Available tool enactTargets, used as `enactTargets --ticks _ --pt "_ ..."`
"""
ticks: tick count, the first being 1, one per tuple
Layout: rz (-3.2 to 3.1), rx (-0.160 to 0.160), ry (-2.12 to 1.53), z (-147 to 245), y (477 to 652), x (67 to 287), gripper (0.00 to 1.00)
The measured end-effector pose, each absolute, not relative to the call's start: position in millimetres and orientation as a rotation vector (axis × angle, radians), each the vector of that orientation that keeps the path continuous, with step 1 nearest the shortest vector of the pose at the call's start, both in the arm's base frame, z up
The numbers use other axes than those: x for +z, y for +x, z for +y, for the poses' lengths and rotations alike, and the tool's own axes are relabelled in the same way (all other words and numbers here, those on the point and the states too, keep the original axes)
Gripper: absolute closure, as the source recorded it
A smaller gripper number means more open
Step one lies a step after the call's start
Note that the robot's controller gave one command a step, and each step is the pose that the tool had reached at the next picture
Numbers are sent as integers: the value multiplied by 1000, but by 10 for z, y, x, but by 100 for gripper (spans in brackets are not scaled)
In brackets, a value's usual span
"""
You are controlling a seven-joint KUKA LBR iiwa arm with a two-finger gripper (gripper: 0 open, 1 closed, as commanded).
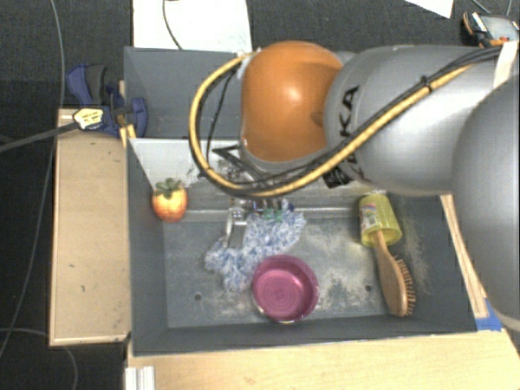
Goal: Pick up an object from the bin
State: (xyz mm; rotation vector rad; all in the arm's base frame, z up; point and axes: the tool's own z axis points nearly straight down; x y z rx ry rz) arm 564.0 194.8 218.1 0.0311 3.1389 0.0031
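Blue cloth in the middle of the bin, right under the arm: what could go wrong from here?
The end effector sits at the edge of the blue cloth, which looks floppy, so it might catch just a fold and let it slip. The pink bowl lies against the cloth, so lifting the cloth may drag or tip the bowl.

The arm (406,112) reaches in from the right, gripper (237,224) pointing down.
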Motion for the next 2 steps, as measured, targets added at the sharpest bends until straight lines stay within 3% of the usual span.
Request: enactTargets --ticks 2 --pt "3128 7 -177 2128 5555 2300 0"
